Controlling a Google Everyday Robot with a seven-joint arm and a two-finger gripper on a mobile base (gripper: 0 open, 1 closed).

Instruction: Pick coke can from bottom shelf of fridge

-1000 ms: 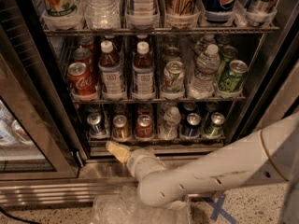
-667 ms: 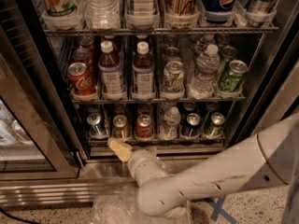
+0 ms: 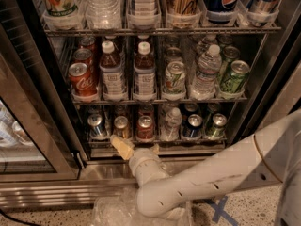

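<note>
The coke can [image 3: 145,127] is standing on the bottom shelf [image 3: 202,140] of the fridge [image 3: 94,171], between a gold-brown can [image 3: 121,126] and a water bottle [image 3: 171,122]; the claw [image 3: 138,148] is hovering just below the shelf's front rail, spread and holding nothing, slightly left of the can. The approach appears to be in hand; next, the claw is needing to shift right, rise and slide in around the can under the low headroom.
</note>
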